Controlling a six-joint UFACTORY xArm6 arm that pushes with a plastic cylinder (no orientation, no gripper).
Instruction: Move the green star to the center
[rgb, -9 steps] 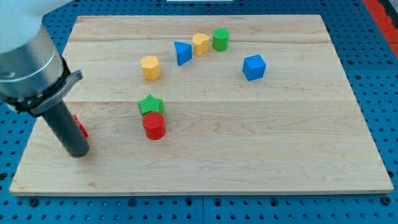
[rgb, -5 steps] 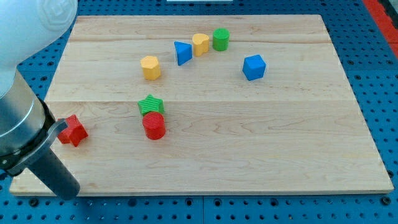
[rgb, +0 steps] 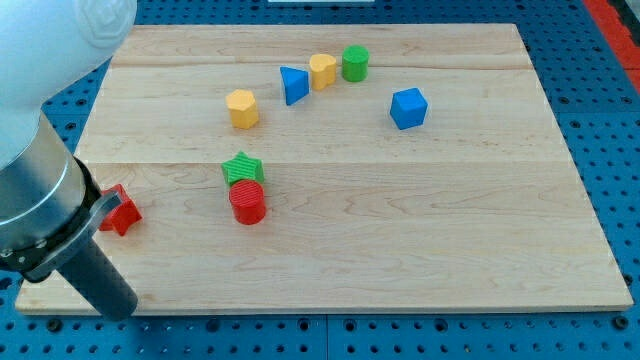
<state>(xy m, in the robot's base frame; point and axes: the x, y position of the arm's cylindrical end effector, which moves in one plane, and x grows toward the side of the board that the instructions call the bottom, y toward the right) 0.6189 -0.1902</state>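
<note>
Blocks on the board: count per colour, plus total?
Red: 2, the red star and the red cylinder
Green: 2, the green star and the green cylinder
Yellow: 2, at and
Blue: 2, the blue triangle and the blue cube
Total: 8

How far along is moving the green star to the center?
Nothing looks done: the green star sits left of center, touching the red cylinder. My tip is at the board's bottom-left edge, far from it. Still left: approaching the star and pushing it rightward.
</note>
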